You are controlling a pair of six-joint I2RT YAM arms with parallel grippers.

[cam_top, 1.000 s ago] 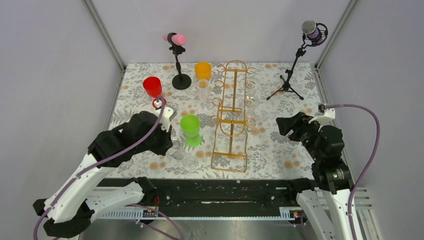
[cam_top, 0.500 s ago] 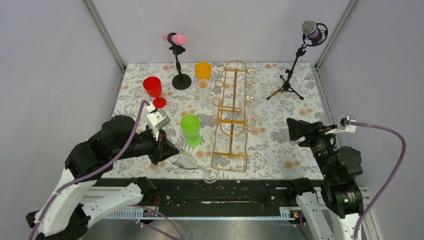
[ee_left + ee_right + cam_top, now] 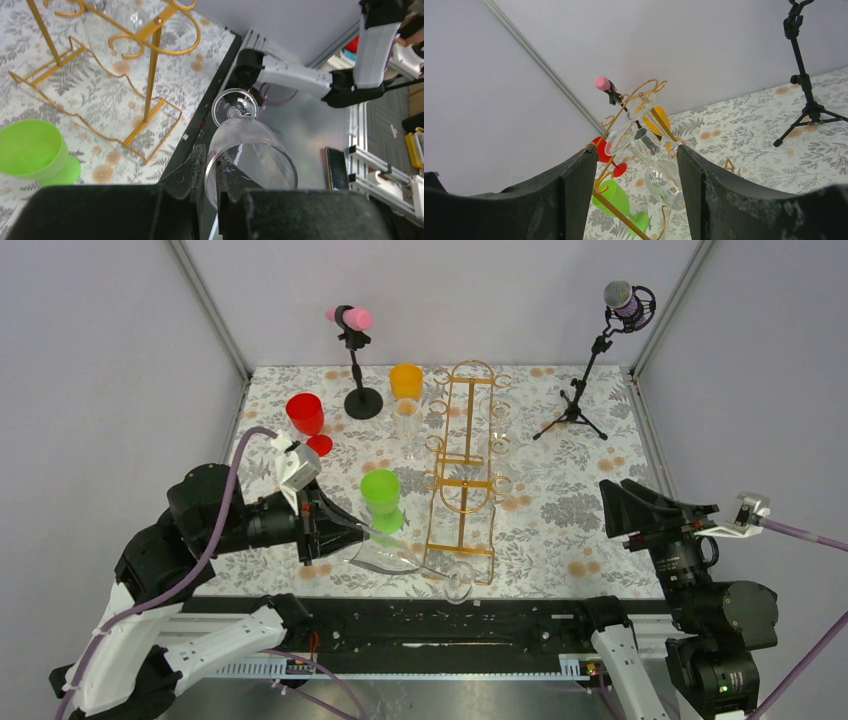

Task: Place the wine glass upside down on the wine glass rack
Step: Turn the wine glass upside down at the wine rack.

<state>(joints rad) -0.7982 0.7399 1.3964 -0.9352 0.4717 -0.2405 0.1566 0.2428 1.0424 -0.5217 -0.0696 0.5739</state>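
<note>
A clear wine glass lies tipped on its side above the table's near edge, its foot pointing right. My left gripper is shut on its rim, one finger inside the bowl and one outside. The left wrist view shows the bowl in front of the left gripper, with the foot beyond it. The gold wire wine glass rack stands mid-table, just right of the glass, and shows as rack and rack. My right gripper is open and empty, well right of the rack.
Green, red and orange goblets stand left of the rack. Clear glasses hang on the rack. A pink-headed mic stand is at the back left, a tripod mic stand at the back right.
My left arm has drawn back toward the near left, lifting the clear glass and tipping it onto its side. My right arm has pulled back to the right and nearer, still open.
</note>
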